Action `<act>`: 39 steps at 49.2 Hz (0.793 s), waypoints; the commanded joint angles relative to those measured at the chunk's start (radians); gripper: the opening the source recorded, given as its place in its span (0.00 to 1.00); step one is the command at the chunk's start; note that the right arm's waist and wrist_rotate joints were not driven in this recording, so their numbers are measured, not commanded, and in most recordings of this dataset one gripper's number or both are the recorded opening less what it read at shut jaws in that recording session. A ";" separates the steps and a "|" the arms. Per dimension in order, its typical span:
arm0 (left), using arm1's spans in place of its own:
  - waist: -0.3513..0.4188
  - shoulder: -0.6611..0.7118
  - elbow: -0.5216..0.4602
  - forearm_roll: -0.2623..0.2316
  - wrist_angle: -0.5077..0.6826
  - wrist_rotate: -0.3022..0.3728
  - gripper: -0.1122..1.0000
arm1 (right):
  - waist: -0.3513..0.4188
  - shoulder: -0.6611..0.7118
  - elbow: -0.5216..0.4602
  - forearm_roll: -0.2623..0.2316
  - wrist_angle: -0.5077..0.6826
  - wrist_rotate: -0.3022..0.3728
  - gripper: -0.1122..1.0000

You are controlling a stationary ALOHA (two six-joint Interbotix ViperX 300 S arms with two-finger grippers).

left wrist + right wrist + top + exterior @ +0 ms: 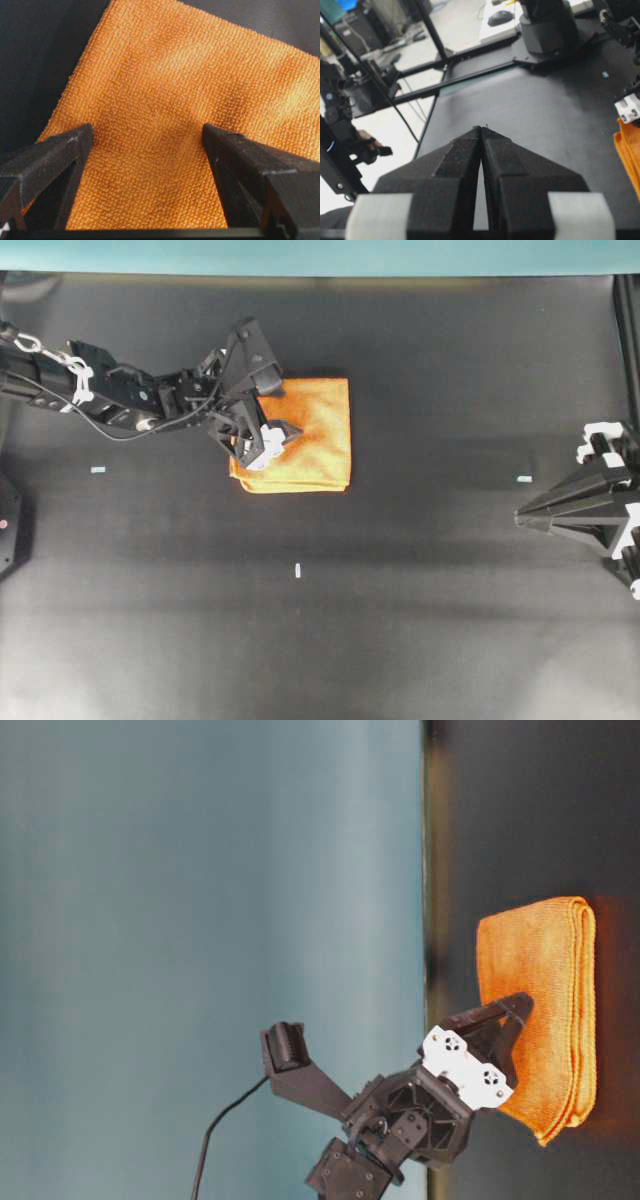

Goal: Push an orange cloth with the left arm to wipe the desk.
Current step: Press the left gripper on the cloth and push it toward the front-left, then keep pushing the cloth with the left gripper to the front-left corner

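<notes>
The left end effector (262, 420), fingers spread wide, sits over the orange cloth (310, 440) on the desk (420, 590); the right end effector (481, 131) is pressed together.

orange cloth (315, 435) partly hidden by left end effector (268, 410), right arm (590, 505) cropped

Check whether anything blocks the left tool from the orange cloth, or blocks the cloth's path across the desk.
Nothing visible does. The left tool is open right over the orange cloth, its fingers spread above the fabric. The desk around the cloth shows only small tape marks.
</notes>
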 commanded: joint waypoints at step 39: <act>-0.281 -0.152 0.190 0.005 0.000 -0.003 0.87 | -0.002 0.000 0.009 0.002 -0.005 0.000 0.10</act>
